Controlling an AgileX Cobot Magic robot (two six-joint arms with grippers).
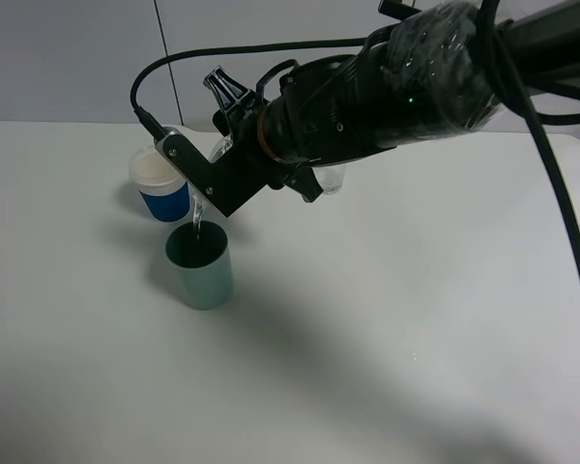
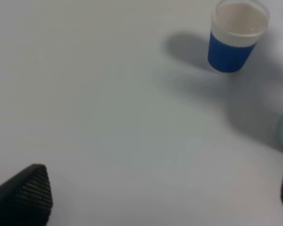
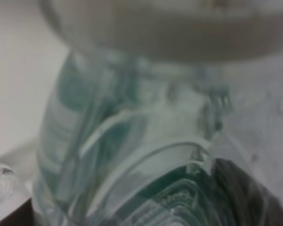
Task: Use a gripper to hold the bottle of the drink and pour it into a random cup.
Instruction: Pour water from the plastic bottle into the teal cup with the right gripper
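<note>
Exterior high view showed my right hand (image 1: 213, 145) closed on the tilted bottle (image 3: 132, 141), left of centre above the teal cup (image 1: 201, 266), its thin stream (image 1: 197, 215) landing near the rim. I feared slight drift would spill onto the tabletop (image 1: 387, 367).

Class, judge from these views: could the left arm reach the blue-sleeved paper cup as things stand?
Probably yes. The left gripper is open, with only bare table before the blue-sleeved cup. One caution: the right gripper, pouring from the bottle, hangs close beside that cup.
</note>
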